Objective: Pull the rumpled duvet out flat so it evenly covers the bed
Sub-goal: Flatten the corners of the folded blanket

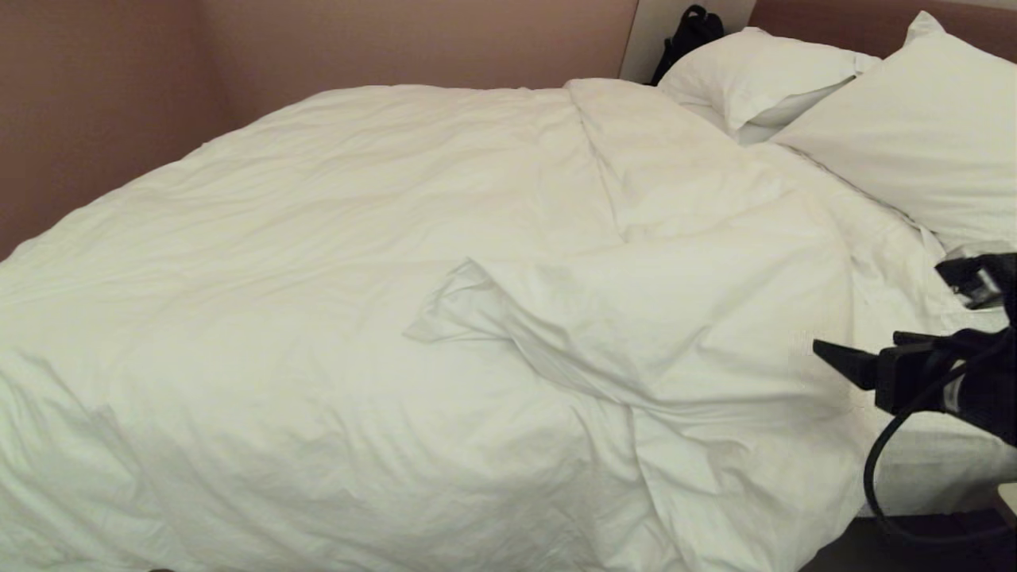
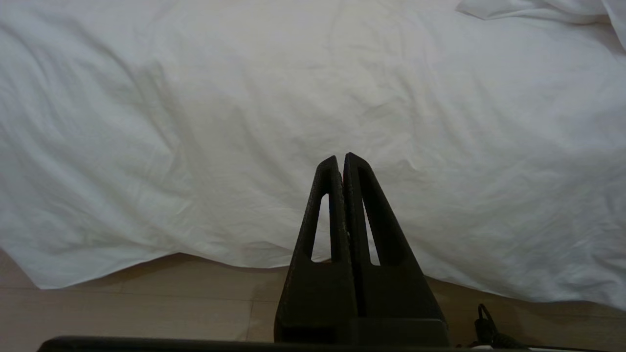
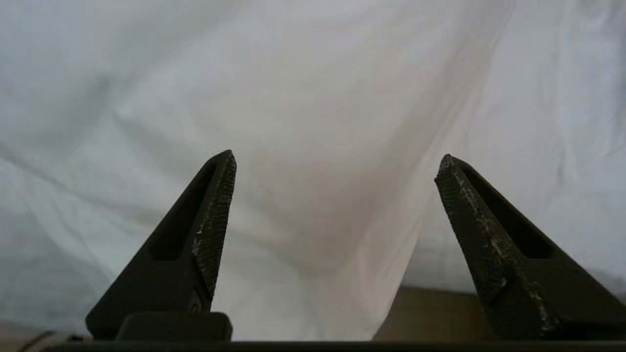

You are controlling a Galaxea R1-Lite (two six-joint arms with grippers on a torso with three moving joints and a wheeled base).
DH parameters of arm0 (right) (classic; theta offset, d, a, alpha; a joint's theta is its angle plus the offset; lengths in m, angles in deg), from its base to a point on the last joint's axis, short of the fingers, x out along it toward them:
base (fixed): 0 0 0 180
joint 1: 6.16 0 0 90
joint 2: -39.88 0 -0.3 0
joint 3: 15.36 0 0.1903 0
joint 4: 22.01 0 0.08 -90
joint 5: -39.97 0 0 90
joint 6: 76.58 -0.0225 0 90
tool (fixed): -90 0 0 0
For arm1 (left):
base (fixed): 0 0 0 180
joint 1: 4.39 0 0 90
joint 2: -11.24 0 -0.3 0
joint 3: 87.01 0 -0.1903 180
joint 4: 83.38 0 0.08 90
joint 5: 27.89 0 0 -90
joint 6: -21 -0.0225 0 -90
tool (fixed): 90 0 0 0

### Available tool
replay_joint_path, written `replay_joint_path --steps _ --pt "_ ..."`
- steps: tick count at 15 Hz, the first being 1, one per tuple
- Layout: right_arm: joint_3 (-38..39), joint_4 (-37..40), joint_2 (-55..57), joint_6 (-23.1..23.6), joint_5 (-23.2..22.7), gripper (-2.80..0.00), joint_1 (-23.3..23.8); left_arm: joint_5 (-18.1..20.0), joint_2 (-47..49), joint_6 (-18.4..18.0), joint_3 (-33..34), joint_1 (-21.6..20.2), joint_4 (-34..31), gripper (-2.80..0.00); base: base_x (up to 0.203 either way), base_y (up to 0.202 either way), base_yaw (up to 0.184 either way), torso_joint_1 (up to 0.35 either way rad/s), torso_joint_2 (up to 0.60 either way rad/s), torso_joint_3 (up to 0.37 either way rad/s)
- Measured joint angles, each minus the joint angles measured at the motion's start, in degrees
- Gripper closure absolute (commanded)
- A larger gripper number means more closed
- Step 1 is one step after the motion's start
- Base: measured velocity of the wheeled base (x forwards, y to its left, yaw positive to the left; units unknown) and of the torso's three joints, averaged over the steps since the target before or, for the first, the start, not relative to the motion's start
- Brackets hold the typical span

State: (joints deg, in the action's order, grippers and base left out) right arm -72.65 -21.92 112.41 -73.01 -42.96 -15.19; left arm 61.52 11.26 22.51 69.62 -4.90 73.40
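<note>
The white duvet (image 1: 381, 262) lies spread over most of the bed (image 1: 937, 457), wrinkled, with a folded flap near its middle and a ridge running toward the pillows. My right gripper (image 1: 842, 361) hovers at the bed's right side, just off the duvet's edge. In the right wrist view it (image 3: 337, 159) stands open, and a hanging fold of the duvet (image 3: 313, 205) sits between the fingers without being pinched. My left gripper (image 2: 341, 157) is shut on nothing, pointing at the duvet (image 2: 244, 122) where it drapes over the bed's edge toward the floor.
Two white pillows (image 1: 763, 75) (image 1: 922, 119) lean against the reddish-brown headboard (image 1: 834, 20). A black bag (image 1: 690, 36) sits behind them. A pinkish wall (image 1: 119, 95) runs along the far side. Wood floor (image 2: 146, 313) shows below the duvet's hem.
</note>
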Motion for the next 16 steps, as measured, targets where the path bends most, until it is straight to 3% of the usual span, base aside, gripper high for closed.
replay_joint_path --steps 5,10,16 --pt "-13.81 5.74 -0.49 -1.77 -0.16 -2.80 -0.13 -0.15 0.00 -0.29 0.00 0.00 -0.12 0.00 0.000 0.000 0.000 0.000 0.00 0.000" --pt "-16.45 7.38 2.84 -3.62 -0.89 -2.80 -0.41 -0.17 0.00 -0.09 0.00 0.00 -0.15 0.00 0.000 0.000 0.000 0.000 0.00 0.000" --pt "-16.73 7.25 4.33 -3.65 -2.80 -2.80 -0.48 -0.10 0.00 0.04 0.00 0.00 -0.08 0.00 -0.087 0.000 -0.001 0.000 0.00 0.002"
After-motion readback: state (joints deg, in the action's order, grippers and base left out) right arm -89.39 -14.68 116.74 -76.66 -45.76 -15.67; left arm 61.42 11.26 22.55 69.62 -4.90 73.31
